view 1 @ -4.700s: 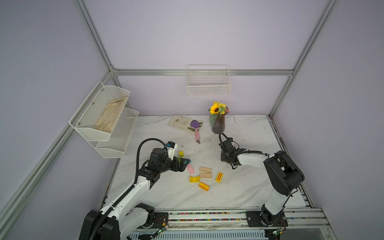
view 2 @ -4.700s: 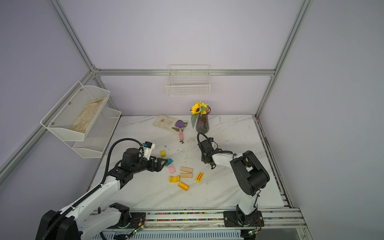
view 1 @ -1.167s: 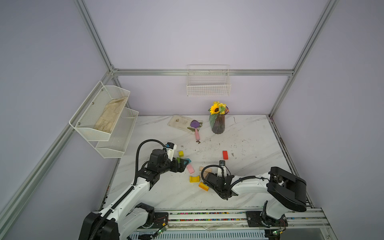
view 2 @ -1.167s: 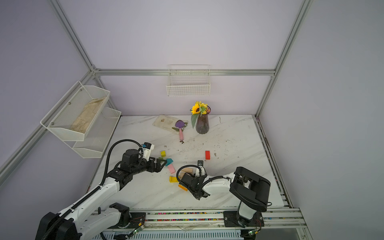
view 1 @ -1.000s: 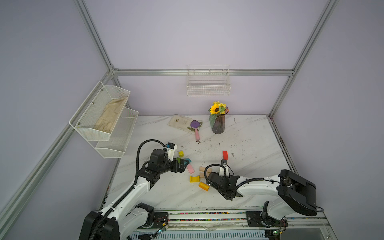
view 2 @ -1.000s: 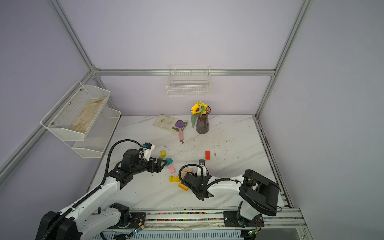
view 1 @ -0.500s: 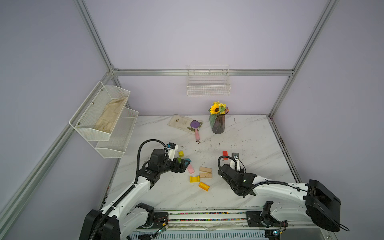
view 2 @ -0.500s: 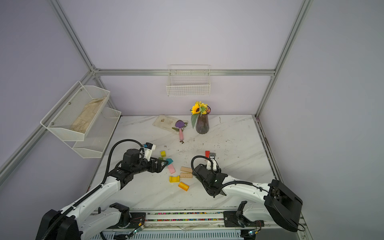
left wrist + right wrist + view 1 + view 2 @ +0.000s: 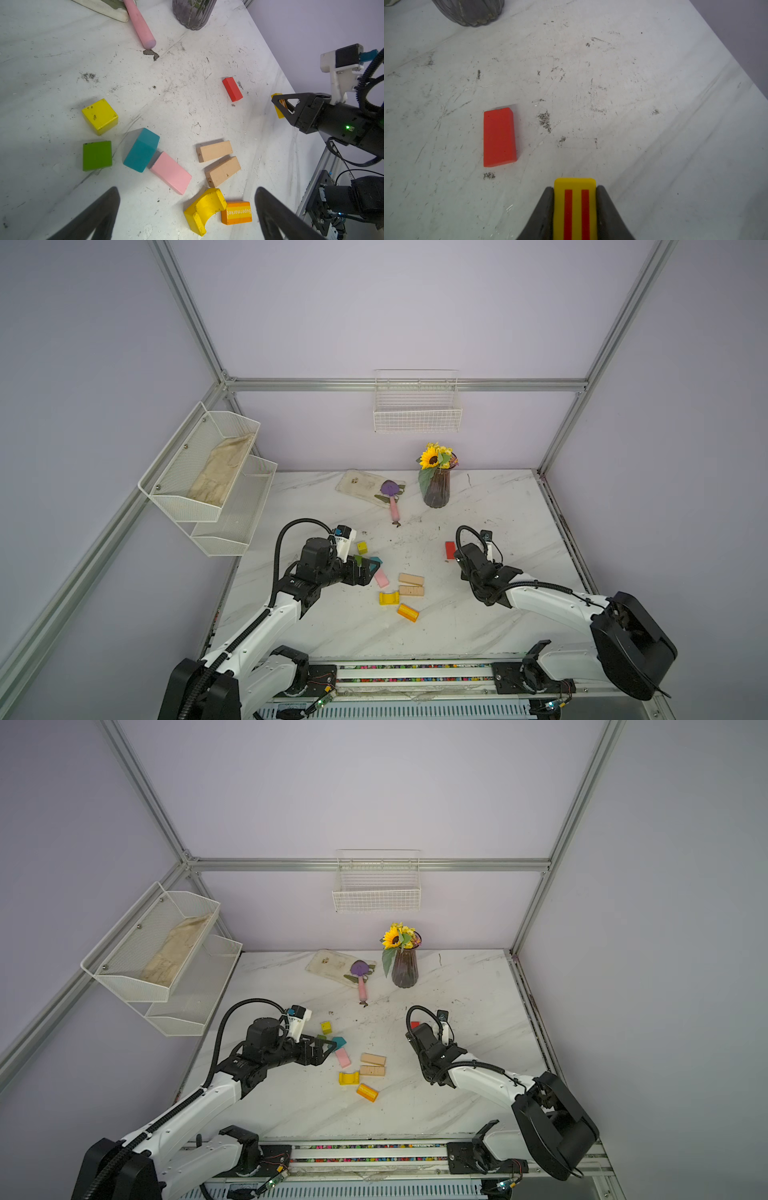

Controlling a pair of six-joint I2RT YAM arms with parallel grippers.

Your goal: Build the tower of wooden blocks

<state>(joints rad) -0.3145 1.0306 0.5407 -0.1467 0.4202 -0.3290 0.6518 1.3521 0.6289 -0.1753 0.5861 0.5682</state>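
My right gripper [image 9: 575, 188] is shut on a yellow wood block with red stripes [image 9: 575, 209], held low over the table just right of a red block [image 9: 499, 137] that lies flat and alone [image 9: 449, 549]. My left gripper [image 9: 187, 192] is open and holds nothing; it hovers beside the loose wood blocks. These are a yellow cube [image 9: 100, 116], a green cube [image 9: 97, 155], a teal block [image 9: 141, 149], a pink bar [image 9: 170, 172], two tan bars [image 9: 215, 150], a yellow arch [image 9: 204, 207] and an orange block [image 9: 236, 213]. No tower shows in any view; every block lies singly.
A dark ribbed vase with a sunflower [image 9: 436, 489] stands behind the red block. A pink-handled purple scoop [image 9: 392, 499] rests against a white tray [image 9: 361, 485] at the back. Wire shelves [image 9: 208, 477] hang on the left wall and a wire basket [image 9: 417, 410] on the back wall.
My right arm has swung from the front of the block cluster to the right and back, carrying the striped yellow block up beside the red block. The left arm has not moved.
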